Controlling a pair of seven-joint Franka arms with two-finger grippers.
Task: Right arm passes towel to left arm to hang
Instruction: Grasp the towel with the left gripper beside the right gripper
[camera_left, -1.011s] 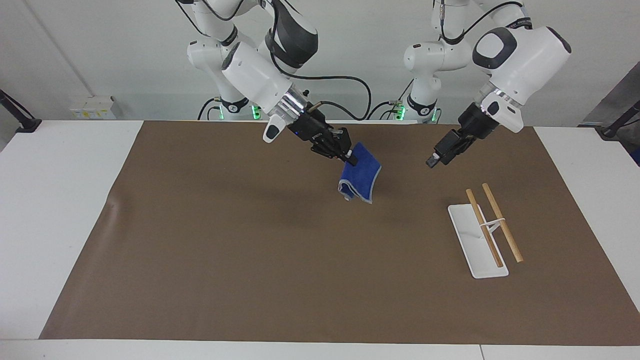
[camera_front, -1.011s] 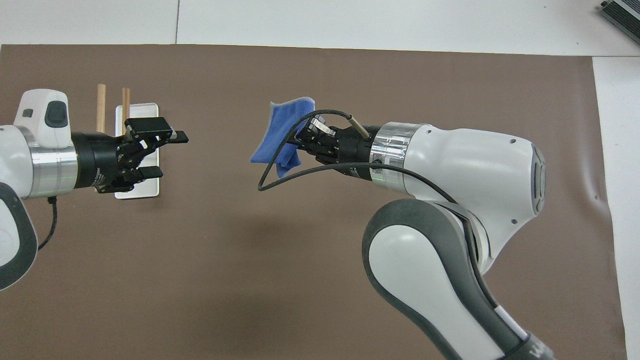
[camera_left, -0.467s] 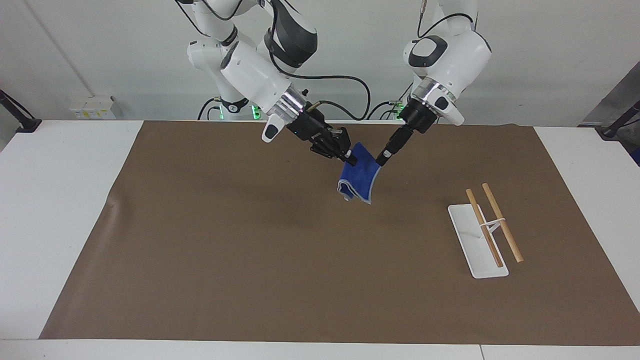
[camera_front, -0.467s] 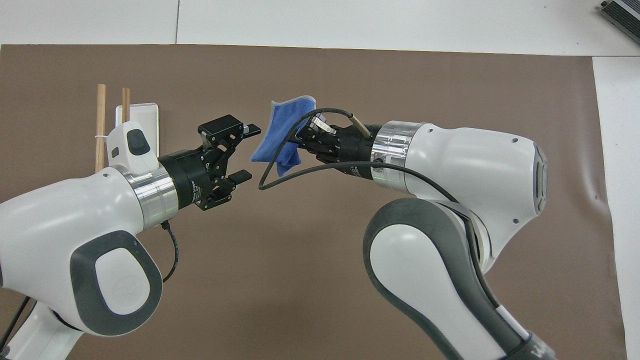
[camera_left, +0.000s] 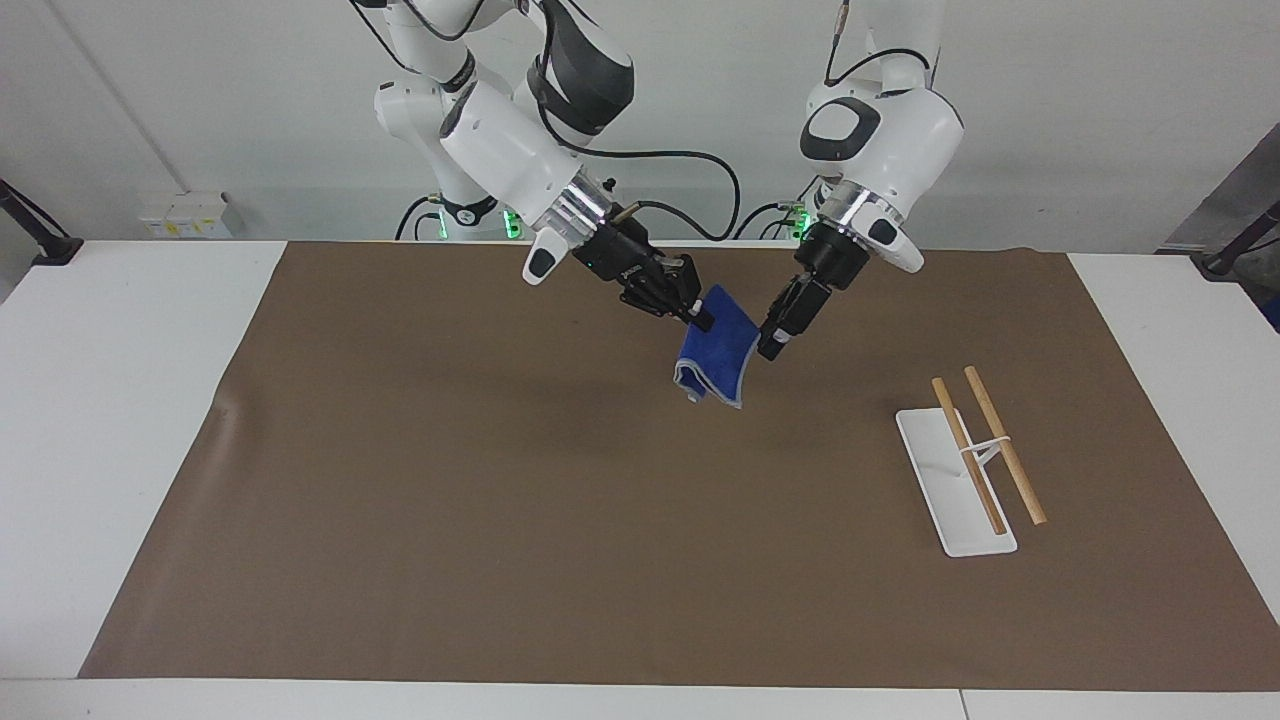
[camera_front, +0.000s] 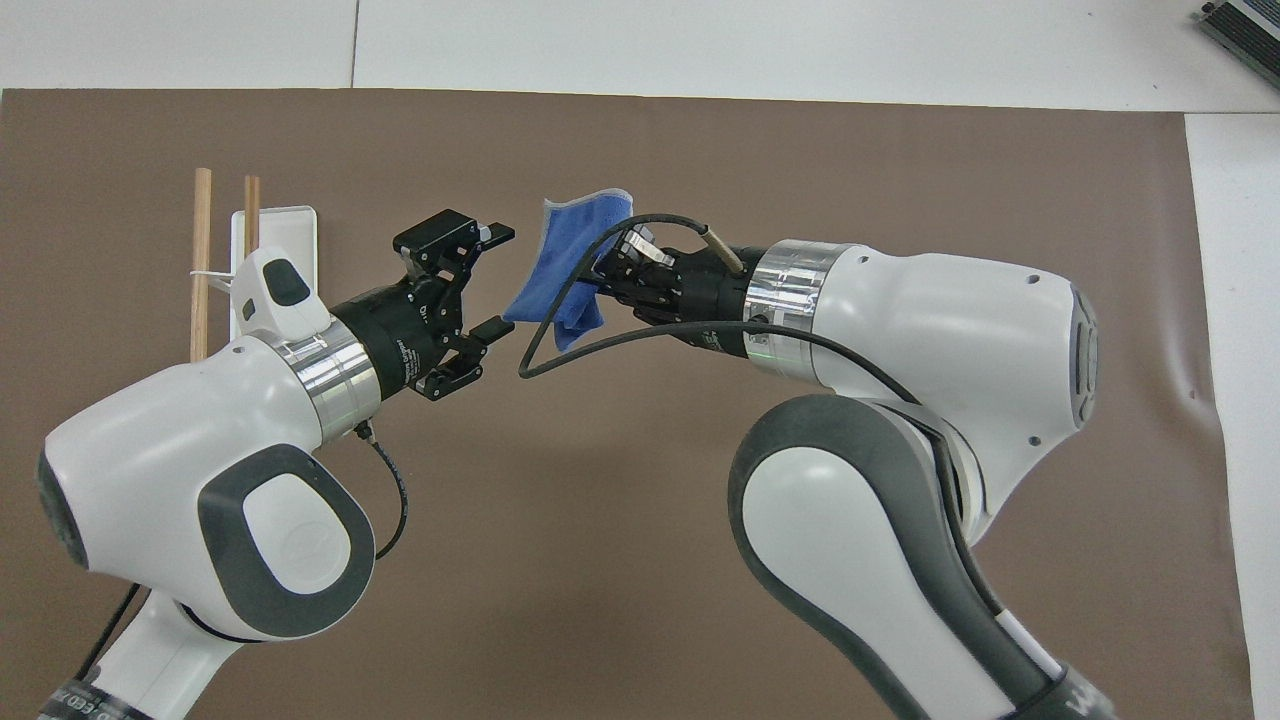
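Over the middle of the brown mat (camera_left: 420, 520), the right gripper (camera_left: 700, 318) is holding the towel (camera_left: 718, 358) up in the air, jaws clamped tight on its upper corner. Blue cloth is hanging folded below the fingertips, clear of the mat, pale edging showing along its lower hem. In the overhead view the towel (camera_front: 565, 275) is sitting between the two grippers, with the right gripper (camera_front: 608, 272) pinching it from the right arm's side.

Left gripper (camera_left: 772, 343) is hovering just beside the towel's free edge, over the mat, jaws spread wide and holding nothing. From above, the left gripper (camera_front: 498, 282) is showing one finger (camera_front: 497, 234) level with the towel's upper part and the other by its lower corner; the lower tip is looking very close to the cloth, cannot tell if it is touching. Both arms are reaching in at a slant from the robots' end, wrists pointing toward each other.

Toward the left arm's end of the table, a white rack (camera_left: 945, 490) is lying on the mat with two wooden rods (camera_left: 1005, 447) across it, well apart from the towel and farther from the robots than it. White table (camera_left: 110, 400) is showing around the mat's edges. A black cable (camera_front: 560, 345) is looping off the right wrist above the towel.
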